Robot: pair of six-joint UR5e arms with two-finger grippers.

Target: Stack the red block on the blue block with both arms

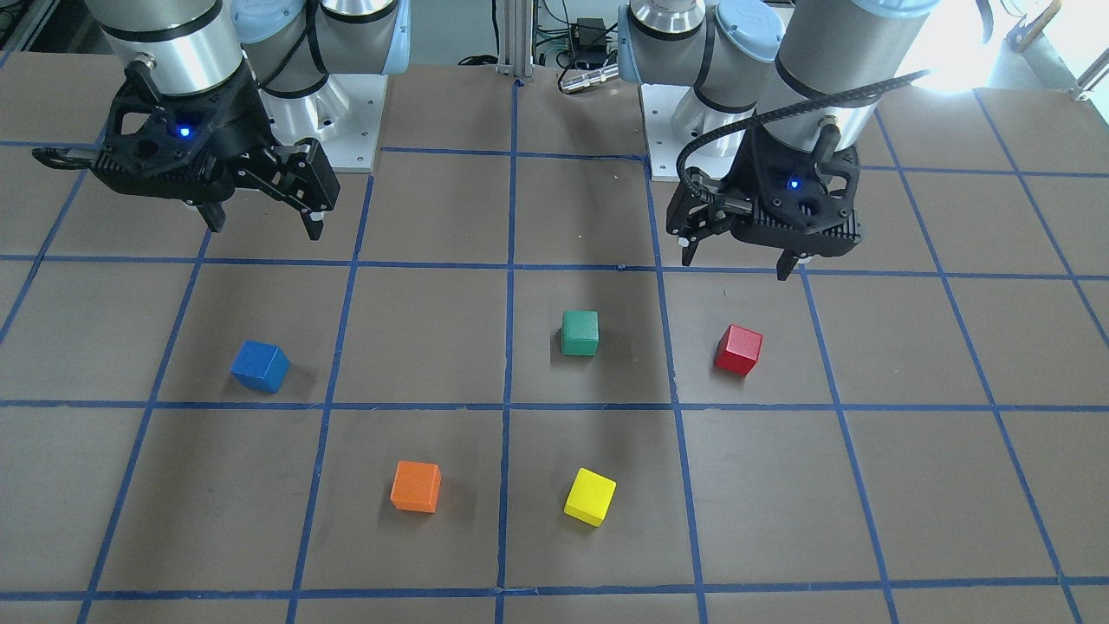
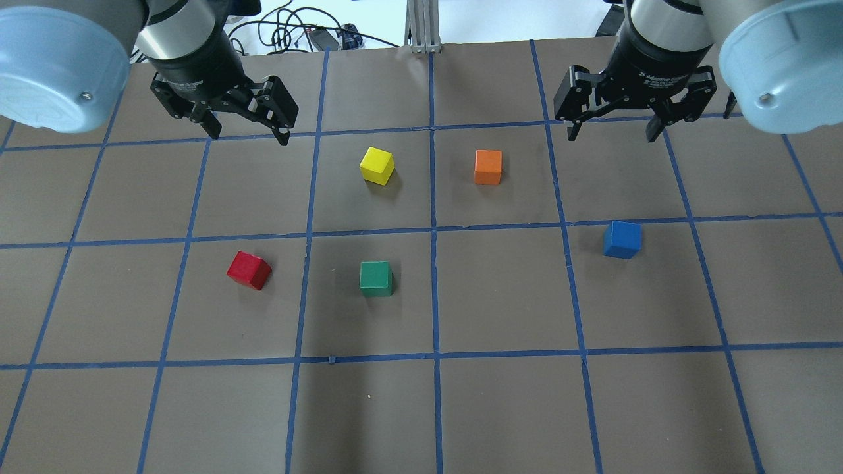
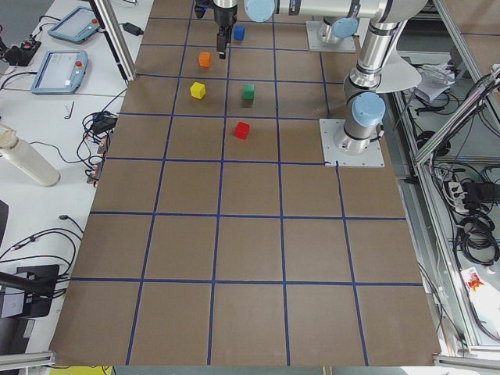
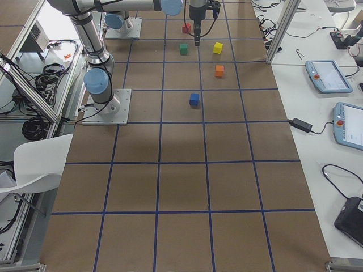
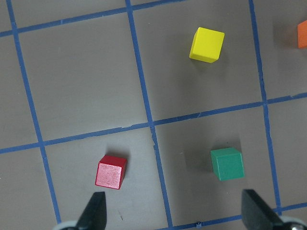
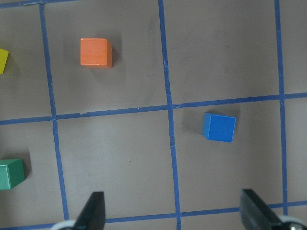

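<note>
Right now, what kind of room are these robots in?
Probably a robotics lab: two robot arms bolted to a tape-gridded table, with teach pendants and loose cables alongside.

Left arm [image 1: 832,78], right arm [image 1: 165,43]: silver-grey metal tube segs, black bands at the wrists. Joint caps [image 2: 59,66] lt-blue, round, one small screw each. Black ribbed cable [image 1: 780,108] loops off the left wrist. Left gripper [image 2: 249,137] & right gripper [image 2: 612,137]: matte black, linkage fingers, blue LED [image 1: 183,132] on each housing. White lettering [image 2: 658,78] on the right gripper's collar, only partly legible.
</note>
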